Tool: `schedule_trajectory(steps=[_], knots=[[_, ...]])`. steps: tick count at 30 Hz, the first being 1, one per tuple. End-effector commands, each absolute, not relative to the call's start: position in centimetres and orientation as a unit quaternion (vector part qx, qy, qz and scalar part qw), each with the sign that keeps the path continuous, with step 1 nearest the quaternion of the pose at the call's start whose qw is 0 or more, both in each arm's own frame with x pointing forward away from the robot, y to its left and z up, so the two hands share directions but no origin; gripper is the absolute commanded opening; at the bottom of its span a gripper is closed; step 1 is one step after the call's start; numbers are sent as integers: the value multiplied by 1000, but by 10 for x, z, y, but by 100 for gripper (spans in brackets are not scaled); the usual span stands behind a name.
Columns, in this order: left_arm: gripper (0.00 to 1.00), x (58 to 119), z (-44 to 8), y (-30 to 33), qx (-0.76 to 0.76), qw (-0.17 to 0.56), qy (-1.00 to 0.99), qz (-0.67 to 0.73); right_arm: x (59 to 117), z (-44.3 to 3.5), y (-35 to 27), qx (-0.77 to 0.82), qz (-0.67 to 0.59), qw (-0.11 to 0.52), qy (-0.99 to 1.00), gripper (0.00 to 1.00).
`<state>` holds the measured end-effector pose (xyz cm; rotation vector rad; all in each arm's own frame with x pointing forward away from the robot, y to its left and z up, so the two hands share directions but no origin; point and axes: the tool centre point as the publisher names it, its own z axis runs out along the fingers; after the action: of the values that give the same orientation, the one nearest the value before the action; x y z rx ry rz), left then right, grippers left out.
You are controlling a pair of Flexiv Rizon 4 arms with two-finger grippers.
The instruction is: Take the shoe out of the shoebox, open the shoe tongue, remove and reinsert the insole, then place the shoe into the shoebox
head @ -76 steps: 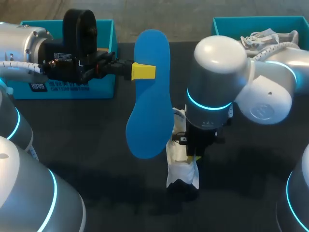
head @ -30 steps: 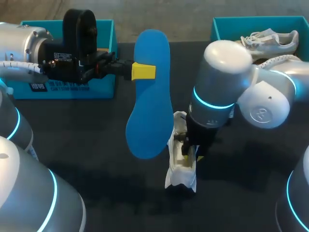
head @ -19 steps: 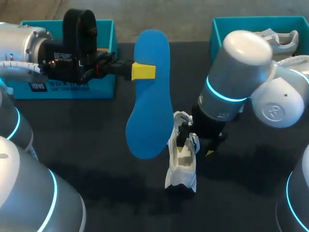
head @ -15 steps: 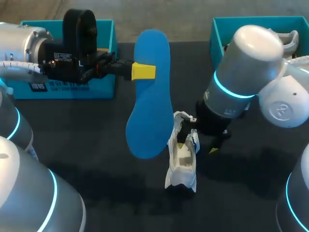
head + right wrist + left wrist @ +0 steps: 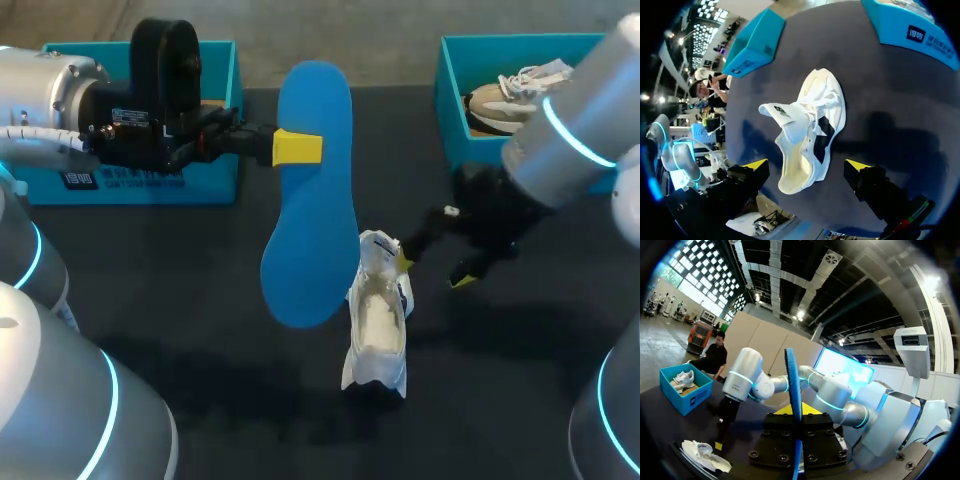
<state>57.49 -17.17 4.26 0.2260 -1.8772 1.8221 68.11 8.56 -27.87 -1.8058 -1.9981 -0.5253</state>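
the left end effector [image 5: 297,148] is reaching in from the left side and clenching on the blue insole [image 5: 310,200], its yellow fingertips pinching the upper half of the insole from both faces. the insole is hanging in the air above the worktop [image 5: 200,300], its lower end sitting just beside the shoe in the head view. in the left wrist view the left end effector [image 5: 795,411] is showing the insole [image 5: 792,385] edge-on, running straight up between its fingers.

the white shoe [image 5: 378,330] is lying on the worktop near the middle, outside both boxes, with its tongue [image 5: 385,248] standing pulled up and its pale inside showing through the opening. the right end effector [image 5: 433,272] is hovering just beside the tongue end of the shoe, released, with its two yellow fingertips spread wide and nothing between them. whether a fingertip is touching the tongue cannot be told. in the right wrist view the shoe [image 5: 810,125] is lying ahead of the right end effector [image 5: 807,166], the tongue [image 5: 787,116] folding out to one side.

the far-right shoebox [image 5: 450,90] is sitting at the back corner of the worktop, holding a second shoe [image 5: 505,100]. the far-left shoebox [image 5: 228,110] is standing at the other back corner, partly hidden behind the left arm
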Motion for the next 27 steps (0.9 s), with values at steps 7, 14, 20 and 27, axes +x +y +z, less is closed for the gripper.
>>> schedule_trajectory(steps=[7, 14, 20, 27], knots=[[0, 575, 42, -172, 83, 255, -691, 672, 684, -275, 77, -608, -275, 287, -687, 100], [0, 575, 42, -172, 83, 255, -691, 672, 705, -240, 66, -576, -329, 340, -667, 100], [0, 575, 42, -172, 83, 255, -691, 672, 712, -223, 65, -570, -353, 345, -657, 100], [0, 575, 42, -172, 83, 255, -691, 672, 721, -209, 64, -585, -373, 362, -622, 100]])
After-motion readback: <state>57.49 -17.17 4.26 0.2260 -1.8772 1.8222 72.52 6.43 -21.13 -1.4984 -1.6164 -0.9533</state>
